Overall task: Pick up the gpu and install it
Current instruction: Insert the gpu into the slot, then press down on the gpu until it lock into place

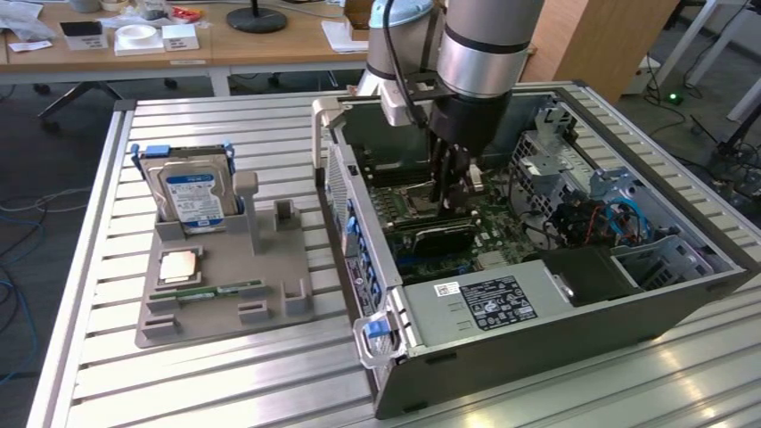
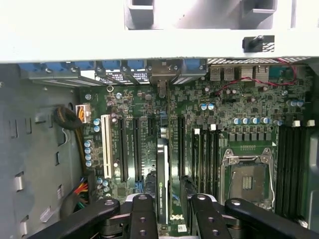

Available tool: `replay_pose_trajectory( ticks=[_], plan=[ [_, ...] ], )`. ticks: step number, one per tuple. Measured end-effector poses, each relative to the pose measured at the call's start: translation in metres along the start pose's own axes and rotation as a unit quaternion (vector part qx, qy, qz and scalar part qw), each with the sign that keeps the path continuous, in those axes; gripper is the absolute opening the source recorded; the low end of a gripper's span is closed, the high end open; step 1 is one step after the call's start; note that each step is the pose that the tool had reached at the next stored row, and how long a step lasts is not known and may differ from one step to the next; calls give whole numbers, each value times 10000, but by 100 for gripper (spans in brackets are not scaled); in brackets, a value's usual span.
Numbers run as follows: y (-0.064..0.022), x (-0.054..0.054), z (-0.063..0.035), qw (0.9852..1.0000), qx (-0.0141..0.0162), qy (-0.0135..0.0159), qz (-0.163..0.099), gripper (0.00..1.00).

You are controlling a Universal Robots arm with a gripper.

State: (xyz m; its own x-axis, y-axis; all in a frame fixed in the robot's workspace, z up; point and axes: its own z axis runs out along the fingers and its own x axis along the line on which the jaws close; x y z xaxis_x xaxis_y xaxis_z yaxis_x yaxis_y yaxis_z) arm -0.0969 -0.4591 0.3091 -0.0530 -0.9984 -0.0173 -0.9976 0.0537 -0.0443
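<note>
Black flat gpu card [image 2: 162,191] on green motherboard [image 2: 239,107]; silver hard drive [image 1: 194,196] with blue-white label; grey holder tray [image 1: 220,303]; ribbed silver counter [image 1: 178,383]

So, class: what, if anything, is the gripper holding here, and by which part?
The gripper holds nothing; its fingers are part-open by the gpu, with the card standing on edge over the motherboard.

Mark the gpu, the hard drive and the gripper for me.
gpu [image 2: 162,191]: wrist view, top edge of the card standing on the motherboard.
hard drive [image 1: 194,198]: exterior view, blue-white label on its face.
gripper [image 2: 172,211]: wrist view, midway between the fingertips, astride the card.
</note>
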Motion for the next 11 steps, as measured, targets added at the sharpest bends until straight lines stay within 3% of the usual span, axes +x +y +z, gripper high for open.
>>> replay_pose_trajectory(
  ticks=[11],
  plan=[
    [0,0,0,10000,0,0,0,34]
  ],
)
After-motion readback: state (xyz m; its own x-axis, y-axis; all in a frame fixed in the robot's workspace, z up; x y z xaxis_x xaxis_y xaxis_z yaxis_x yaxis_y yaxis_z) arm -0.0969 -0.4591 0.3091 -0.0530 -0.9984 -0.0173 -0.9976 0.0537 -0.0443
